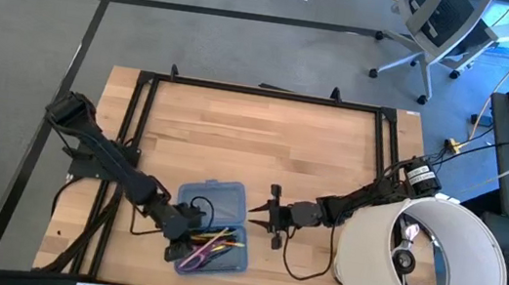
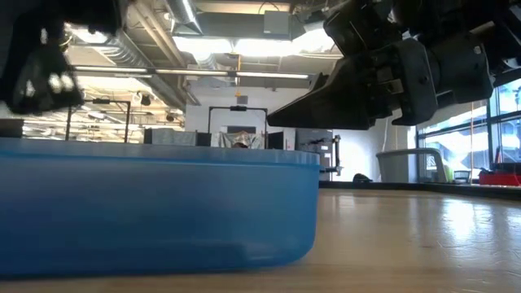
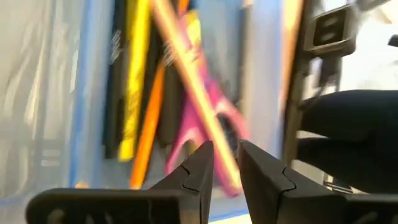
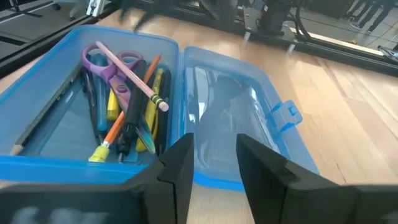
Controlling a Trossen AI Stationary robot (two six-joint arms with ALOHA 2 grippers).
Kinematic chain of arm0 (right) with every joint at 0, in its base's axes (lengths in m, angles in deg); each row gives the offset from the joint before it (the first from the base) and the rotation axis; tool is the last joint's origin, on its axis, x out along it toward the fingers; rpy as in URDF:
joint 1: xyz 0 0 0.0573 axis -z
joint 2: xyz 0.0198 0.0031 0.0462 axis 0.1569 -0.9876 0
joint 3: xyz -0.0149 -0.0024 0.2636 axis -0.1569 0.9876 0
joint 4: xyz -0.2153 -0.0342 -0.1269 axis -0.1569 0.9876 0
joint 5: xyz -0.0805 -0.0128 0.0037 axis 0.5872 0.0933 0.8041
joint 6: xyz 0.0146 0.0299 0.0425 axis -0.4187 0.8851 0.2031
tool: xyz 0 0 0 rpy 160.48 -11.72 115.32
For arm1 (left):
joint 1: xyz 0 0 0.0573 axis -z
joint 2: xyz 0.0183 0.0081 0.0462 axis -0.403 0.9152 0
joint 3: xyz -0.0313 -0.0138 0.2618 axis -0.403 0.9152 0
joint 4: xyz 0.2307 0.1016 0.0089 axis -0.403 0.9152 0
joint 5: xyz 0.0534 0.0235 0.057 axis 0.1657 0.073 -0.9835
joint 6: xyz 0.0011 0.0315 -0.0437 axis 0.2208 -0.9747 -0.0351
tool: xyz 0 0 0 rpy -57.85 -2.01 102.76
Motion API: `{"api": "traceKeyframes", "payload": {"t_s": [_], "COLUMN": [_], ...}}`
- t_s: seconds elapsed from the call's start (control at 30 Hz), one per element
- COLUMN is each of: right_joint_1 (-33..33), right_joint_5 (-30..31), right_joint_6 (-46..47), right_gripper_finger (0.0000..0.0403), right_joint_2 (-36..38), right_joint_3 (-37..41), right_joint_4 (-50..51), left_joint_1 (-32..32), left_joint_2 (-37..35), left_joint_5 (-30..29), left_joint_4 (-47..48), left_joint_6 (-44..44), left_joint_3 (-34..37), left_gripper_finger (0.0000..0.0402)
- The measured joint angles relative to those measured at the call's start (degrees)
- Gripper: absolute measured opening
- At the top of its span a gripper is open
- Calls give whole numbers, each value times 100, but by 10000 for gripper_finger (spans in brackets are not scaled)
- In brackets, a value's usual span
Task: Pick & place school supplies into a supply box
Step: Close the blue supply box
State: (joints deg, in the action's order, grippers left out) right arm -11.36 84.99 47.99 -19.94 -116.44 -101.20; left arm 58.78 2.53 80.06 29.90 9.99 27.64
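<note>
Placement step: left gripper [image 3: 225, 163] fingers slightly parted over pale stick [image 4: 127, 70] in supply box [image 4: 205, 177] (right gripper [image 4: 211, 163] spread, empty); next, likely withdrawal.

In the low view the supply box [image 2: 155, 207] wall hides its contents, and its left end is cut off. The left wrist view shows the school supplies [image 3: 168, 93] blurred, their ends cropped.
</note>
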Motion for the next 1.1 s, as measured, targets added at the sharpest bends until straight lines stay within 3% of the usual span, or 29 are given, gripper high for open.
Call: {"api": "traceKeyframes", "payload": {"t_s": [0.2, 0.37, 0.57, 0.83, 1.1], "right_joint_1": [7, 33, 84, 88, 88], "right_joint_5": [2, 3, 45, 45, 45], "right_joint_6": [0, 41, 447, 463, 468], "right_gripper_finger": [126, 126, 126, 126, 126], "right_joint_2": [-4, -4, -4, -4, -4], "right_joint_3": [0, 0, 2, 2, 2], "right_joint_4": [19, 47, 74, 87, 87], "left_joint_1": [507, 1066, 1586, 1811, 1765], "left_joint_2": [-68, 98, 395, 767, 961], "left_joint_5": [-401, -1637, -2944, -3006, -3032], "left_joint_4": [970, 2669, 2835, 2578, 2529], "left_joint_6": [-555, -512, -158, 232, -548], "left_joint_3": [-904, -1979, -2430, -2428, -2428], "left_gripper_finger": [49, 23, 2, 8, 3]}}
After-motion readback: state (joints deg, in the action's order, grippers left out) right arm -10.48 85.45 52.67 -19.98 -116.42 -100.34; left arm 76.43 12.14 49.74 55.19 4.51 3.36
